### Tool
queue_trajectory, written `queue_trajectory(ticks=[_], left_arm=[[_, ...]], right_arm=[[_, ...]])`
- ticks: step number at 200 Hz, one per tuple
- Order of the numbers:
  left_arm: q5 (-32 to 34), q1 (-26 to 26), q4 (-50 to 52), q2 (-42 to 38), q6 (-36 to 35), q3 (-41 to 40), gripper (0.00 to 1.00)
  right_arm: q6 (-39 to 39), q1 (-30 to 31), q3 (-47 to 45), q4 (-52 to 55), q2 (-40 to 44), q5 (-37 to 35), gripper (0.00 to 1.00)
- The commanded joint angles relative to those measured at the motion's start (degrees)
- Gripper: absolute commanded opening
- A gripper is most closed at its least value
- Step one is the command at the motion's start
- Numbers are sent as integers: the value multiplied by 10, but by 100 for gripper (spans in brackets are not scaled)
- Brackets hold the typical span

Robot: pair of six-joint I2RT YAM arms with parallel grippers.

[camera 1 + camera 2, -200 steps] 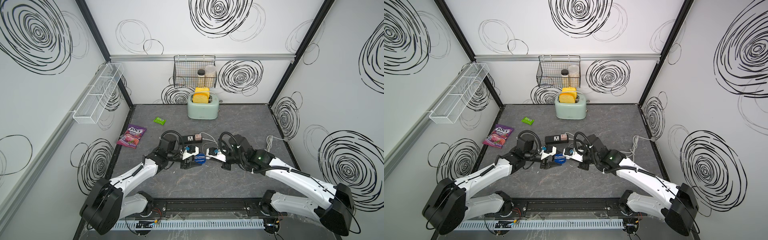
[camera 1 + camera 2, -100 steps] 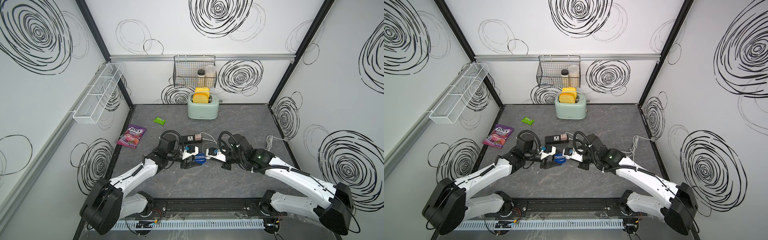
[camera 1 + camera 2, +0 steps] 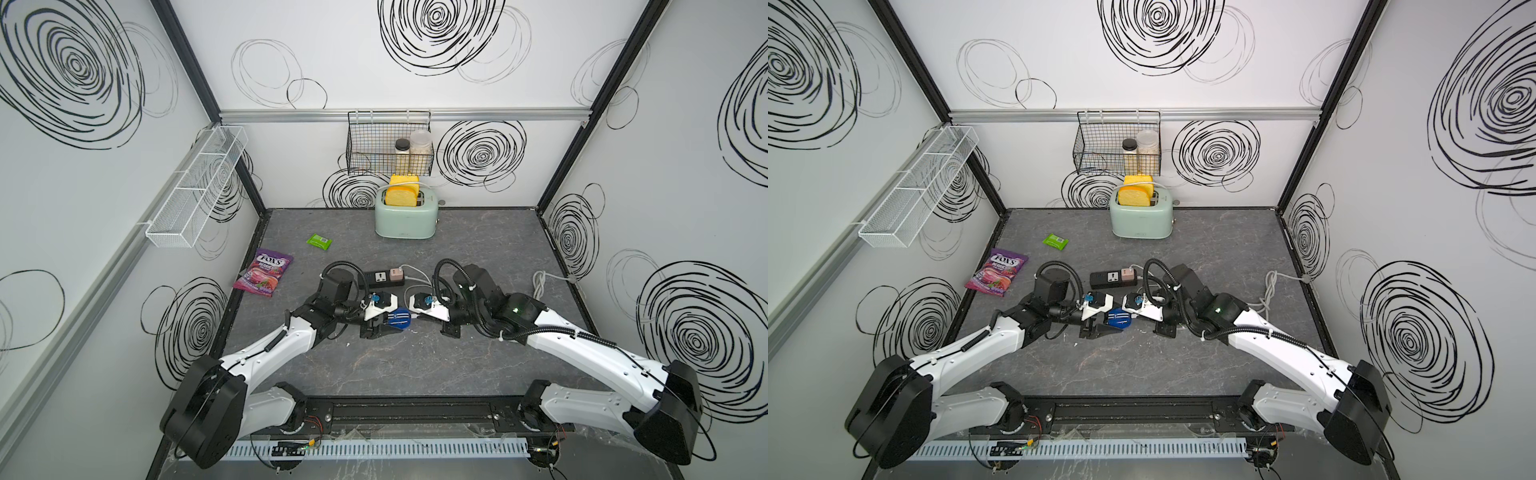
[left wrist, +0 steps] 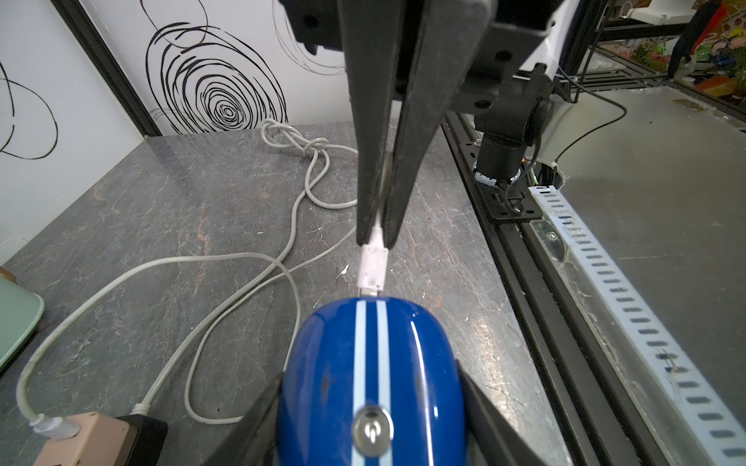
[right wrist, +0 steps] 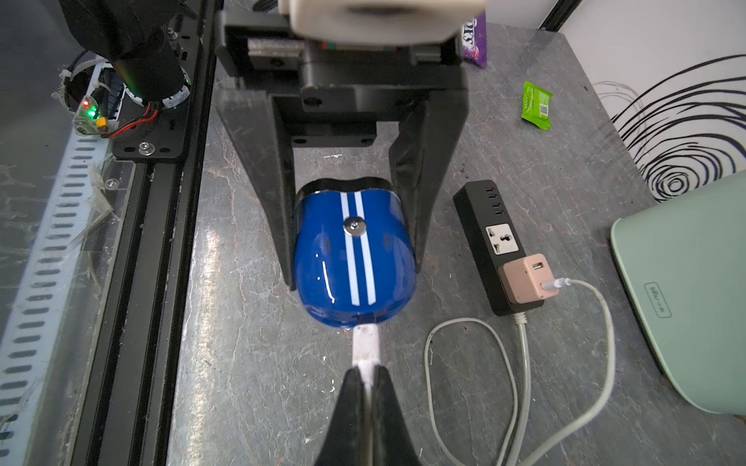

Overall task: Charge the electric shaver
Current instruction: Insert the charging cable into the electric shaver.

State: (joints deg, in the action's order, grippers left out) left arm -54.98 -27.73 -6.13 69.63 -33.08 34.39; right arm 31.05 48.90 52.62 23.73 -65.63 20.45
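The electric shaver (image 3: 397, 321) (image 3: 1118, 320), glossy blue with two white stripes and a silver button, is held well above the grey table. My left gripper (image 5: 353, 274) (image 4: 369, 403) is shut on it, one finger on each flank. My right gripper (image 4: 375, 240) (image 5: 365, 373) is shut on the white cable plug (image 4: 373, 270) (image 5: 366, 343). The plug's tip touches the shaver's (image 4: 371, 363) rounded end; how deep it sits is hidden. The grey cable (image 5: 520, 363) loops back to a pinkish adapter (image 5: 524, 278) in the black power strip (image 5: 488, 226).
A mint toaster (image 3: 405, 222) with yellow slices stands at the back. A purple candy bag (image 3: 264, 272) and a green packet (image 3: 319, 241) lie at the left. A knotted cord (image 3: 539, 282) lies at the right wall. A wire basket (image 3: 388, 145) and white rack (image 3: 195, 191) hang on the walls.
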Motion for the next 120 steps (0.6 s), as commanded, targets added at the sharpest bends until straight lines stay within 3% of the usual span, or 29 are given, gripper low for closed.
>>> queue_trajectory(ticks=[1,67,120], left_arm=[[-55,-13,-107,-3,22,14,0],[-72,-4,-127,-17,39,2,0],[-88,0,-167,-23,73,-7,0]], right_arm=[[-1,18,0,-62,-3,66,0],[-20,-2,-27,-54,24,69,0],[-57,-42,-86,-132,73,119,0]])
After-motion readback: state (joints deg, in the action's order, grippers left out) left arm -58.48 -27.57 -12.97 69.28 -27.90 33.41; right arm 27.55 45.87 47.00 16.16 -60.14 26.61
